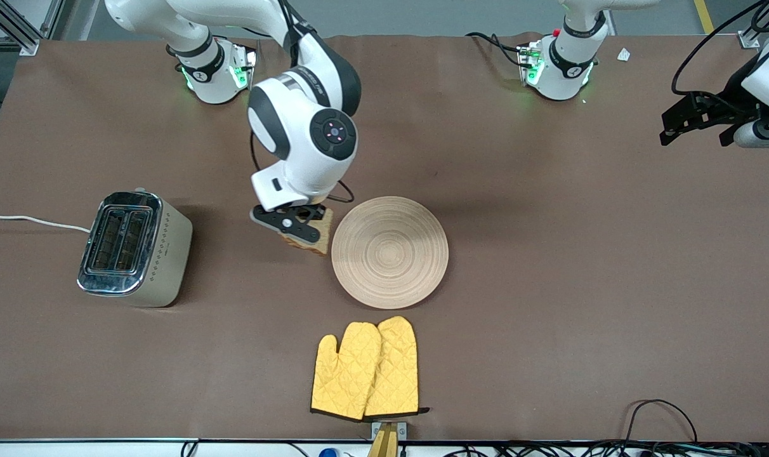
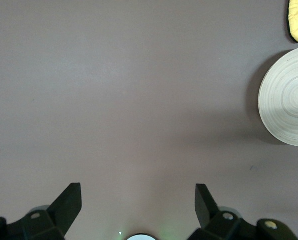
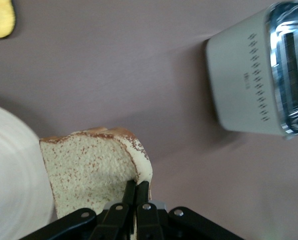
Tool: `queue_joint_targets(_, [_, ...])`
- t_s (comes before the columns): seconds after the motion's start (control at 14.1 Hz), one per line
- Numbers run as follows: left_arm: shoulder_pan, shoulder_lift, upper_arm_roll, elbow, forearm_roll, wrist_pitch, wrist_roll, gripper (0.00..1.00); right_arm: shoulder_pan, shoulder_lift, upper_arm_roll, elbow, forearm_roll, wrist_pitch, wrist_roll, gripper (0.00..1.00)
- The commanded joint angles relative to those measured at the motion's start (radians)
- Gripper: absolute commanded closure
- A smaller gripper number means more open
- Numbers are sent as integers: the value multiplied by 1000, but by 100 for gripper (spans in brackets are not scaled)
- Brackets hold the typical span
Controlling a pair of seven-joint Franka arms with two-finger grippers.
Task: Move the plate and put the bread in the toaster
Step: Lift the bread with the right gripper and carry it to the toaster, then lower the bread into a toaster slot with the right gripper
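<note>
My right gripper (image 1: 302, 227) is shut on the bread (image 1: 313, 235), a pale seeded slice with a brown crust, and holds it above the table between the plate and the toaster, just beside the plate's rim. In the right wrist view the bread (image 3: 89, 172) is pinched at its edge by the gripper (image 3: 137, 187). The round wooden plate (image 1: 389, 252) lies mid-table and shows in both wrist views (image 2: 288, 95) (image 3: 9, 175). The cream toaster (image 1: 134, 249) with its chrome top stands toward the right arm's end (image 3: 259, 75). My left gripper (image 1: 698, 120) is open and empty (image 2: 139, 200), waiting at the left arm's end.
A pair of yellow oven mitts (image 1: 367, 370) lies nearer the front camera than the plate. The toaster's white cord (image 1: 32, 221) runs off the table's edge at the right arm's end. Cables lie along the front edge.
</note>
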Motion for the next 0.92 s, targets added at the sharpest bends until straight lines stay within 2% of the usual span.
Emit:
queue_joint_targets(0.0, [-5, 6, 0, 19, 18, -10, 4, 0, -45, -48, 12, -49, -99, -58, -86, 100])
queue_joint_targets(0.43, [-4, 3, 0, 19, 7, -10, 6, 0, -110, -64, 12, -51, -282, -200, -224, 100])
queue_joint_targets(0.85, [-4, 3, 0, 19, 5, -10, 6, 0, -180, -113, 12, -103, -371, -236, -298, 100])
